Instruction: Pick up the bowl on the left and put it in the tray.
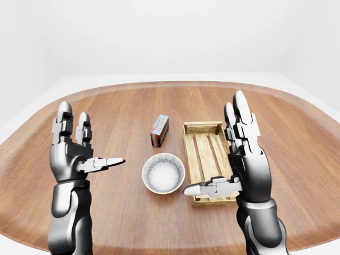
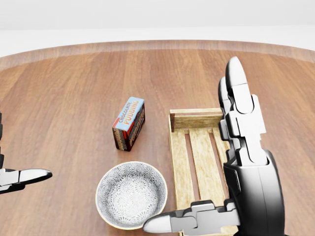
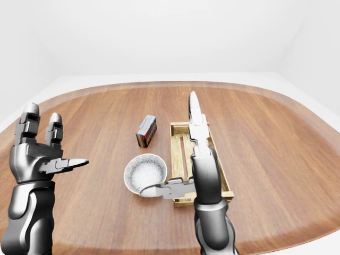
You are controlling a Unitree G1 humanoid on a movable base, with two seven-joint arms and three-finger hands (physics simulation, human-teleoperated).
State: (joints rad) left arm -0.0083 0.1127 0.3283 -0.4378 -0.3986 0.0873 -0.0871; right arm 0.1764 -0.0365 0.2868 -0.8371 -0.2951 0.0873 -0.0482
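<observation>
A patterned grey bowl (image 1: 163,173) with a cream rim sits on the round wooden table, just left of the wooden slatted tray (image 1: 202,128). Nothing lies in the tray. My right hand (image 1: 215,146) is raised above the tray's right side, open, fingers pointing up and its thumb stretched left toward the bowl's near-right rim. My left hand (image 1: 94,139) hovers open well left of the bowl, with the thumb pointing right. Neither hand touches the bowl. In the head view the bowl (image 2: 131,194) lies at the bottom, beside my right thumb.
A chocolate pudding box (image 1: 159,130) stands just above the bowl and left of the tray's far end. The brown table (image 1: 117,106) reaches wide on all sides, with white floor beyond its rim.
</observation>
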